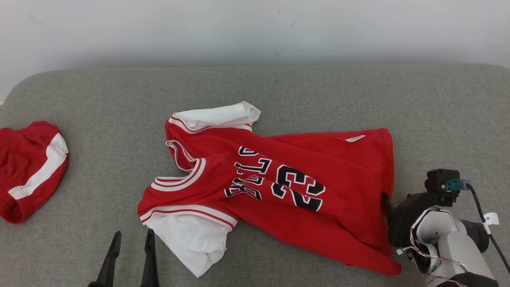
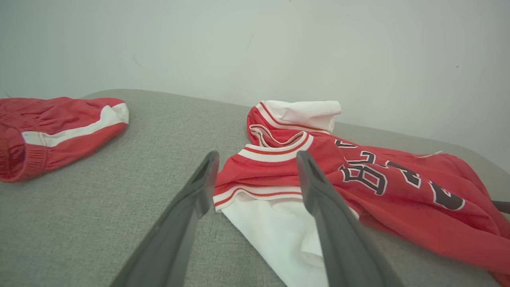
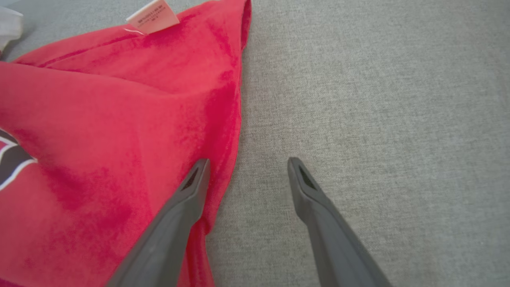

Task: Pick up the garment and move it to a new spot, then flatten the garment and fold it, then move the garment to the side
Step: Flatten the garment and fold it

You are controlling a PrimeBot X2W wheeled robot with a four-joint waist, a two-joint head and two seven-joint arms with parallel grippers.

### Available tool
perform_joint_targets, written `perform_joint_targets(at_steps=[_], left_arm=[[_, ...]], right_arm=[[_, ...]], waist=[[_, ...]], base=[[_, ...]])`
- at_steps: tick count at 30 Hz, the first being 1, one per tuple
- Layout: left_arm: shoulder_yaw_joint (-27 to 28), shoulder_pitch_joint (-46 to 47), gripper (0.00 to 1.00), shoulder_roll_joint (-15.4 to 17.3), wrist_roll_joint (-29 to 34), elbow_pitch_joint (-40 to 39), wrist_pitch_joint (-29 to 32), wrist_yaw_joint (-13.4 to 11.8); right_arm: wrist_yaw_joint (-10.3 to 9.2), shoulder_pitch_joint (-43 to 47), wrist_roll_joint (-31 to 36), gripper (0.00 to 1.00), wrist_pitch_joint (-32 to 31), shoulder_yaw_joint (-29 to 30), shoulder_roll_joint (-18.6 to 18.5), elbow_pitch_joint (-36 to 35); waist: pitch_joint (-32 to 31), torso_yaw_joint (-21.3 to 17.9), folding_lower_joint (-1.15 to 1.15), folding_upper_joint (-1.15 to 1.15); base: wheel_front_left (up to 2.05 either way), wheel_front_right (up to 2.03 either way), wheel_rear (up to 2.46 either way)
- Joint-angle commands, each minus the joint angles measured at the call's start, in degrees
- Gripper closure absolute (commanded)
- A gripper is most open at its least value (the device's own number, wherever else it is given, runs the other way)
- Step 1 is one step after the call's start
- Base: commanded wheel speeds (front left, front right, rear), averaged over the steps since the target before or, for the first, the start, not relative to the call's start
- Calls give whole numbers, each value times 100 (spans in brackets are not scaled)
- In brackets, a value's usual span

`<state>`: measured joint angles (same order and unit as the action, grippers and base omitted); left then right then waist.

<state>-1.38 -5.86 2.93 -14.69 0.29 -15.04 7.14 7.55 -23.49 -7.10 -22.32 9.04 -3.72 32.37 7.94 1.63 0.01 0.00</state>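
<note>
The garment (image 1: 279, 187) is a red jersey with white sleeves and dark "23" lettering, spread out crumpled on the grey cushion, collar to the left and hem to the right. My left gripper (image 1: 132, 236) stands open just short of the near white sleeve (image 2: 279, 235), holding nothing. At the jersey's hem (image 3: 235, 119) my right gripper (image 3: 247, 163) is open and low. One fingertip (image 3: 199, 169) is over the red cloth's edge, the other over bare cushion. In the head view the right wrist (image 1: 434, 227) covers most of those fingers.
A second red piece with a white stripe (image 1: 28, 171) lies bunched at the cushion's far left. The grey cushion (image 1: 318, 91) reaches back to a pale wall (image 1: 255, 28). A white label (image 3: 153, 16) sticks out at the jersey's far hem corner.
</note>
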Motion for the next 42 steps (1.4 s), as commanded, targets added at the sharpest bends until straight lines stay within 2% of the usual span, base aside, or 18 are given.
perform_joint_targets(at_steps=[1, 3, 4, 5, 6, 8, 9, 10, 17, 25, 30, 42], left_arm=[[2, 34, 0, -6, -37, -8, -21, 34], [15, 55, 0, -6, -29, 1, -21, 37], [31, 69, 0, -6, -30, 16, -21, 40], [36, 74, 0, -6, -29, 22, -21, 41], [41, 80, 0, -7, -27, 27, -21, 43], [47, 104, 0, -6, -23, 37, -21, 45], [48, 111, 0, -6, -21, 40, -21, 44], [50, 118, 0, -6, -21, 44, -21, 26], [77, 99, 0, -7, -49, 33, -21, 31], [63, 179, 0, -6, 17, -97, -21, 28], [-35, 319, 0, -4, 96, -218, -21, 29], [-224, 639, 0, -5, 82, -532, -21, 29]], right_arm=[[-13, -61, 32, 0, 52, 16, -2, 80], [-13, -156, 42, 0, 98, 28, 2, 198], [-13, -221, 25, 11, 116, 15, 13, 330], [-13, -247, -1, 35, 118, 4, 16, 381], [-13, -280, -11, 40, 136, -7, 16, 438], [-13, -356, -23, 62, 182, -19, 14, 527], [-13, -379, -47, 78, 216, -15, 15, 562], [-13, -407, -82, 100, 272, -11, 17, 586], [-13, -621, -467, 100, 782, 101, 36, 356], [-13, -1280, -876, 100, 697, 152, -66, 268], [-13, -1947, -945, 100, 727, 326, -281, 633], [-13, -3249, -671, 100, 1516, 671, -690, 1625]], waist=[[16, 0, -1, 0], [39, -2, -1, 0], [55, -4, -1, 0], [66, -4, -1, 0], [79, -4, -1, 0], [105, 3, -1, 0], [115, 8, -1, 0], [124, 13, -1, 0], [131, 7, -1, 0], [297, -35, -1, 0], [557, 119, -1, 0], [1126, 705, -1, 0]], base=[[0, 0, 0], [0, 0, 0], [0, 0, 0], [0, 0, 0], [0, 0, 0], [0, 0, 0], [0, 0, 0], [0, 0, 0], [0, 0, 0], [0, 0, 0], [0, 0, 0], [0, 0, 0]])
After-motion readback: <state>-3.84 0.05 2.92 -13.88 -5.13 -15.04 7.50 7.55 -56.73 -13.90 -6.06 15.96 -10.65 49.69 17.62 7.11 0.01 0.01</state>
